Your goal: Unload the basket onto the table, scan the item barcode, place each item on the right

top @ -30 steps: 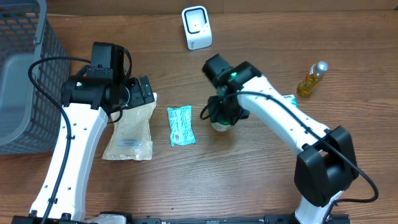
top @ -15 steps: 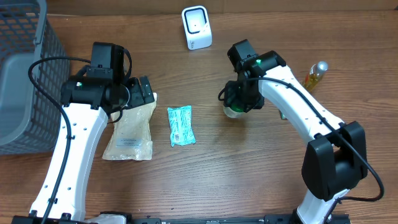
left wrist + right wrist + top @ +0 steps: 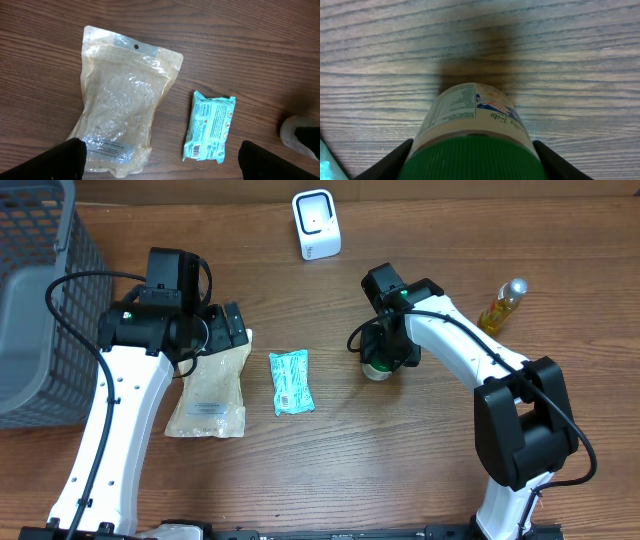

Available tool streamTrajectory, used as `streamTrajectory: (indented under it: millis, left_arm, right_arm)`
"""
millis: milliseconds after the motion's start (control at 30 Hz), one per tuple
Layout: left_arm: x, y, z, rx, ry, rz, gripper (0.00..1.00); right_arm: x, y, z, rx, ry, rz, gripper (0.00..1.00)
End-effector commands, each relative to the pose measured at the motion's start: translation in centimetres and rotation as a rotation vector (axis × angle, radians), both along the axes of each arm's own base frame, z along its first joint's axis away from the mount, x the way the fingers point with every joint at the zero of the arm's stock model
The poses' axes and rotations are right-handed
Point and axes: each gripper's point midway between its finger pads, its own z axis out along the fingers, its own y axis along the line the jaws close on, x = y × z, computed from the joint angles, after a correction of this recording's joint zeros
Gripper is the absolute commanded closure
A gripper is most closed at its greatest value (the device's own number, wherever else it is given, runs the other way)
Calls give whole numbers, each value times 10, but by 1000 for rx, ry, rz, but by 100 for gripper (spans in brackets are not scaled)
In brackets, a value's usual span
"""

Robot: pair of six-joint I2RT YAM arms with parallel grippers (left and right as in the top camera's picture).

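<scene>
The left gripper [image 3: 162, 159] hangs with its jaws spread fully wide and nothing between them, over a clear, crinkled plastic pouch [image 3: 120, 105] of pale granules. The pouch lies flat on the left part of the wooden worktop [image 3: 350, 470], with a hang hole in its sealed top. Just beside it, apart from it, lies a small teal foil packet [image 3: 209, 127], pillow-shaped, with a printed barcode [image 3: 194, 148] at one corner.

Right of the worktop's middle, the right gripper [image 3: 470, 161] stands partly open. Its dark fingers [image 3: 390, 160] press against both sides of the ribbed green lid [image 3: 470, 147] of a round jar [image 3: 470, 107]. The jar is upright, and its white label of fine print faces the right wrist camera. Its base rests on the wood.

Farther back towards the right edge, a slim bottle [image 3: 502, 307] of amber liquid stands well apart from the jar. A white, box-shaped scanner [image 3: 316, 224] stands near the far edge. At the far left corner sits a grey mesh basket [image 3: 85, 260].
</scene>
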Motion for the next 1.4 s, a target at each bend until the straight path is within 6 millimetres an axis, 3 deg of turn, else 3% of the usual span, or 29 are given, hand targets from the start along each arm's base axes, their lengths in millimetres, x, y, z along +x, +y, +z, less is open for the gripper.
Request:
streamTrajectory:
  millis: [0,133,500,767,967,1033,1200,1367]
  left_arm:
    - [2,2,3,8,-10,-1,0]
    - [2,2,3,8,-10,-1,0]
    - [2,2,3,8,-10,-1,0]
    - [2,2,3,8,-10,-1,0]
    - [2,2,3,8,-10,-1,0]
    - [2,2,3,8,-10,-1,0]
    - [2,2,3,8,-10,0,0]
    - [2,2,3,8,-10,0,0]
  right_arm:
    - [3,-1,0,-14,-14,0,26]
    - [1,-3,-4,-23,-10,-1,16]
    - [-1,-4,-9,-23,-7,0,25]
    - [-5,-6,-9,-33,7,57,21]
    - [-6,-6,-9,-23,19,-181,17]
    - [-4,-5,-9,-15,10,-215,19]
    - [-3,-4,-9,-15,8,-207,41]
    - [-5,-5,-9,-26,9,-69,41]
